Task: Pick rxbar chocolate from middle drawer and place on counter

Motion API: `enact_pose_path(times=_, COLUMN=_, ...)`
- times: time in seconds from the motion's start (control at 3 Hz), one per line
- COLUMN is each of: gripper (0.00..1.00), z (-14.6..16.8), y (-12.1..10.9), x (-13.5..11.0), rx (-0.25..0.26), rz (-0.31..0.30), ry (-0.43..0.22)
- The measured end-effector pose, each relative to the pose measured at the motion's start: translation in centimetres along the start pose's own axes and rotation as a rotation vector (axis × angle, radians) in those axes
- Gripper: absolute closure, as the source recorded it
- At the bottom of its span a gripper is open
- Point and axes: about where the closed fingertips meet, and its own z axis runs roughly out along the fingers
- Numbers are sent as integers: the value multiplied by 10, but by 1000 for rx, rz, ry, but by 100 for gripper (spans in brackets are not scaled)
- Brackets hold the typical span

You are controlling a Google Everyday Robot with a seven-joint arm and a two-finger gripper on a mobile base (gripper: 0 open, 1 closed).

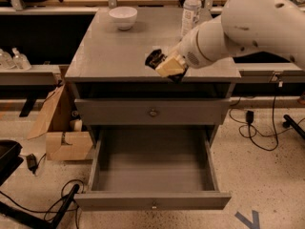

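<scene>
While clenching the rxbar chocolate (153,58) in the gripper (161,64), hovers just above the counter (109,51) near its front edge. Hangs at 5 o'clock from the white bowl (123,17) and 7 o'clock from the water bottle (191,8), with the middle drawer (152,173) open at 6 o'clock below.

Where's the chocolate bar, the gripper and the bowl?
rxbar chocolate (152,58): camera view, its dark end.
gripper (161,64): camera view, between fingertips, above the counter (114,51) front edge.
white bowl (123,21): camera view, its outer wall.

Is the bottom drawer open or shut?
Open: wide grey drawer pulled out, bare. The pincer holds a black snack bar over the grey countertop.
</scene>
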Motion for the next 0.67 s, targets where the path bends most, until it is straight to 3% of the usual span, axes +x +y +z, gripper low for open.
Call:
enact_pose_path(times=0.33, gripper=100, z=76, y=-60, x=-2, rx=-79, rz=-41, ry=-29)
enact_pose_path(times=0.67, gripper=100, z=136, y=-76, x=11, rx=-164, rz=-62, ry=-21)
